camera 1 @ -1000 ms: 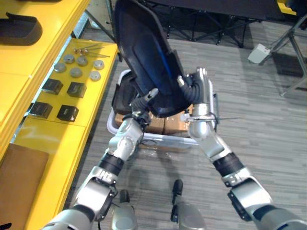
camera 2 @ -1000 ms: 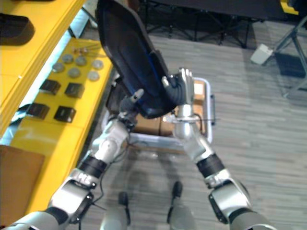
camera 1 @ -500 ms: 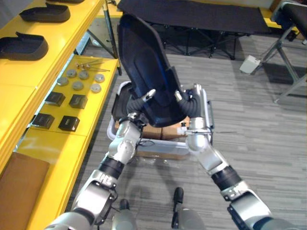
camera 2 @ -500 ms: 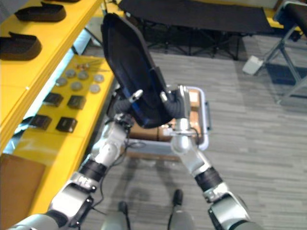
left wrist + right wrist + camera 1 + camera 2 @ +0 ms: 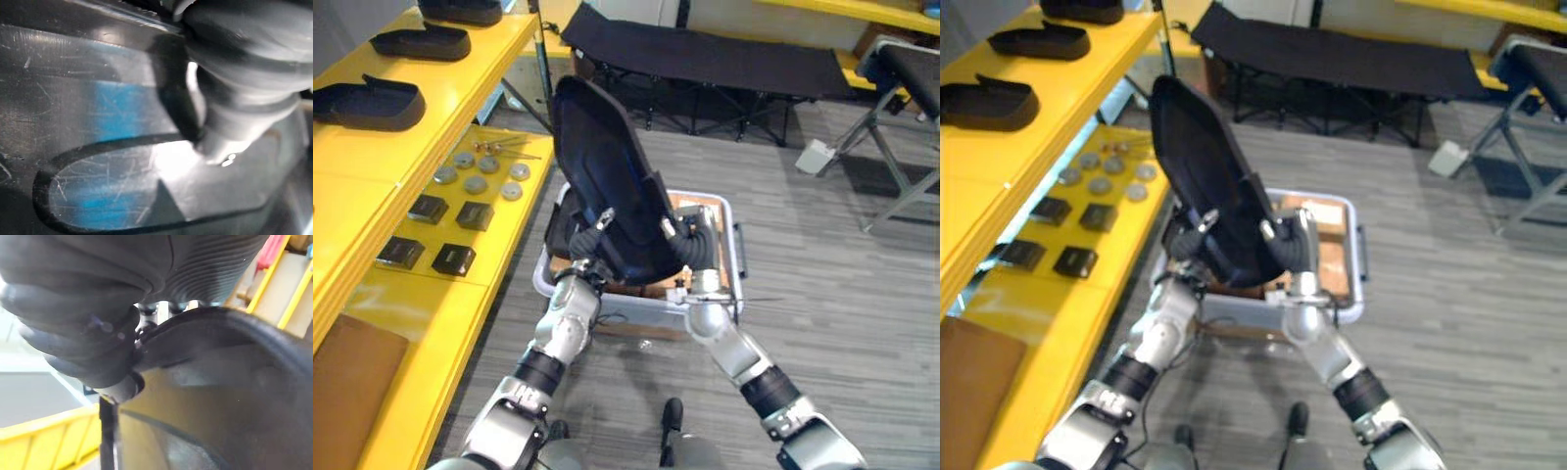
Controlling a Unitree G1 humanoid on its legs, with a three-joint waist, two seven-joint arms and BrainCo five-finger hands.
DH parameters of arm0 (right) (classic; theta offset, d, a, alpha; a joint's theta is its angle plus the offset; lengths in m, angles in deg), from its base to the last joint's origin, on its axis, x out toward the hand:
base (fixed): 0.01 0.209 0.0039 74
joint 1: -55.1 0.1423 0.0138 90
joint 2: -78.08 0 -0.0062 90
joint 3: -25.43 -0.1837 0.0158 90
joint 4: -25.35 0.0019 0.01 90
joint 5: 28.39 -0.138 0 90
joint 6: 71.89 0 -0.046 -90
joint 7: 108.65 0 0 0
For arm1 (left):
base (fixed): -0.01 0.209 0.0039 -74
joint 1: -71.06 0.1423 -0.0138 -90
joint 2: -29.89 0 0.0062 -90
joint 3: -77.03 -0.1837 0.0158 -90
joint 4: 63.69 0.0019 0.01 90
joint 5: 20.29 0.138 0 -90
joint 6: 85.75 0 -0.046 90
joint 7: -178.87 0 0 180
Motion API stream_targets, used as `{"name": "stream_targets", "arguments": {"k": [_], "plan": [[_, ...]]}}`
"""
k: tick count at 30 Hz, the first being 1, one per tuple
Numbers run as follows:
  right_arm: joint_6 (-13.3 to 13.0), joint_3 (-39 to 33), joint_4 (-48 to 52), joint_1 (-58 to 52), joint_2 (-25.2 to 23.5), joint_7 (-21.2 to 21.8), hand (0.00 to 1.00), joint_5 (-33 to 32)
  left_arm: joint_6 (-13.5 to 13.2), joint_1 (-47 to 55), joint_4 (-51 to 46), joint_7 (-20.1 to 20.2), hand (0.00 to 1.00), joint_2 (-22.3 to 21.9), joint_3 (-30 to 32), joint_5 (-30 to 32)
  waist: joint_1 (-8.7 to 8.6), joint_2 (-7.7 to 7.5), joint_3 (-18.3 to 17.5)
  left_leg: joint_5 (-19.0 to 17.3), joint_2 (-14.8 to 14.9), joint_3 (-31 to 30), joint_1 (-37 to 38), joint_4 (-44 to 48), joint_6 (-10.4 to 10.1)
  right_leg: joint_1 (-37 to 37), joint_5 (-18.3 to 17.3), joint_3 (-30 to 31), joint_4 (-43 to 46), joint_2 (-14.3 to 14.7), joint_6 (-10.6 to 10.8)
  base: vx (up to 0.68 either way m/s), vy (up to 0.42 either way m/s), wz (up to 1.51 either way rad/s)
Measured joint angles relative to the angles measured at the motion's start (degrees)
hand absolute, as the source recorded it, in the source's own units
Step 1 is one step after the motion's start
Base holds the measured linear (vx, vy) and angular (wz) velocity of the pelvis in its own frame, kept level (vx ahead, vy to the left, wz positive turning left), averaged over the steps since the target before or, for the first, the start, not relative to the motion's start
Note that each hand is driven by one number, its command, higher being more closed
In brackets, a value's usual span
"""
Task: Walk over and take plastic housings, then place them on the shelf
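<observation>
Black plastic housing (image 5: 607,186) is held clear of the floor. It is tilted, with its long end raised toward the shelf side, and sits directly above a pale crate (image 5: 717,199). The left hand (image 5: 585,235) grips its lower left edge and the right hand (image 5: 693,243) its lower right edge. Each thumb lies on the near face with the fingers behind, clamped on the housing.

Crate contents: brown cardboard boxes (image 5: 1324,215) toward the right end, and a dark item at the left end whose identity cannot be told.

A yellow shelf (image 5: 352,157) stands to the left. Its upper level carries three shelved housings (image 5: 367,101), black, set apart in a row. Its lower level carries round metal discs (image 5: 477,182) and small black boxes (image 5: 429,208), laid loose.
</observation>
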Motion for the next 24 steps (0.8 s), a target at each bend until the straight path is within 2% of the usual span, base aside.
{"name": "stream_targets", "arguments": {"k": [4, 6, 10, 16, 18, 19, 21, 24], "plan": [[0.01, 0.10, 0.41, -1.80, -0.04, -0.78, 0.00, -0.43, -1.02, 1.32, -1.27, -0.23, 1.00, -0.15, -0.06, 1.39, 0.13, -0.12, -0.78, 0.14, -0.06, -0.13, 0.09, -0.01, 0.16, 0.19, -0.12, -0.15, 0.00, -0.08, -0.05, -0.01, 0.000, 0.00], [0.05, 0.06, 1.73, -2.87, -0.01, -0.92, 0.00, -2.26, -1.08, 2.39, -3.58, -1.19, 1.00, -0.16, -0.04, 4.13, 0.08, -0.12, -0.78, 0.19, -0.09, -0.09, 0.46, -0.11, 0.20, 0.47, -0.15, -0.14, 0.00, -0.11, -0.04, 0.00, 0.000, 0.00], [0.38, -0.92, 6.75, -7.72, -0.06, -0.64, 0.00, -5.22, -1.05, 5.99, -9.51, -5.23, 1.00, -0.74, 0.15, 14.90, 0.02, -0.06, -2.18, 0.43, -0.11, 0.16, 1.59, -1.13, 0.16, 1.00, -0.98, -0.16, 0.01, -0.04, 0.25, 0.00, 0.000, 0.00], [2.76, -4.91, 11.96, -10.58, -0.02, 3.49, 0.00, -9.27, -0.92, 8.71, -12.72, -9.01, 1.00, -3.27, 1.80, 27.59, 0.00, 0.62, -3.33, 0.42, -0.08, 0.31, 1.94, -1.23, 0.14, 1.16, -0.96, -0.13, 0.03, 0.03, 0.29, 0.00, 0.000, -0.01], [2.74, -7.24, 14.58, -11.42, 0.06, 5.00, 0.00, -13.58, -0.47, 10.68, -13.20, -11.97, 1.00, -3.76, 2.47, 36.69, -0.06, 0.72, -3.38, 0.42, -0.03, 0.53, 2.92, -1.49, 0.14, 1.80, -1.04, -0.03, 0.02, 0.09, 0.38, 0.00, 0.001, -0.02], [2.71, -7.80, 15.24, -11.76, 0.08, 5.64, 0.00, -15.00, -0.14, 11.23, -13.21, -12.55, 1.00, -3.71, 2.47, 38.93, -0.05, 0.73, -3.40, 0.42, -0.01, 0.55, 3.23, -1.59, 0.14, 2.08, -1.10, -0.04, 0.02, 0.11, 0.41, 0.00, 0.000, 0.00], [2.21, -11.95, 19.16, -14.14, -0.10, 7.42, 0.00, -23.75, 0.71, 14.33, -14.39, -15.94, 1.00, -3.61, 3.57, 47.11, -0.04, 0.82, -3.65, 0.33, -0.02, 0.78, 3.77, -1.95, 0.17, 2.40, -1.71, 0.01, 0.00, 0.11, 0.11, 0.00, 0.000, 0.00], [1.08, -20.21, 22.10, -18.85, 0.02, 9.52, 0.00, -32.60, 1.44, 19.10, -16.20, -20.05, 1.00, -2.13, 7.69, 53.51, -0.09, 1.25, -4.05, -0.03, 0.11, 1.24, 3.76, -2.13, 0.18, 1.98, -1.91, 0.13, -0.07, 0.19, 0.29, 0.00, 0.006, -0.07]]}}
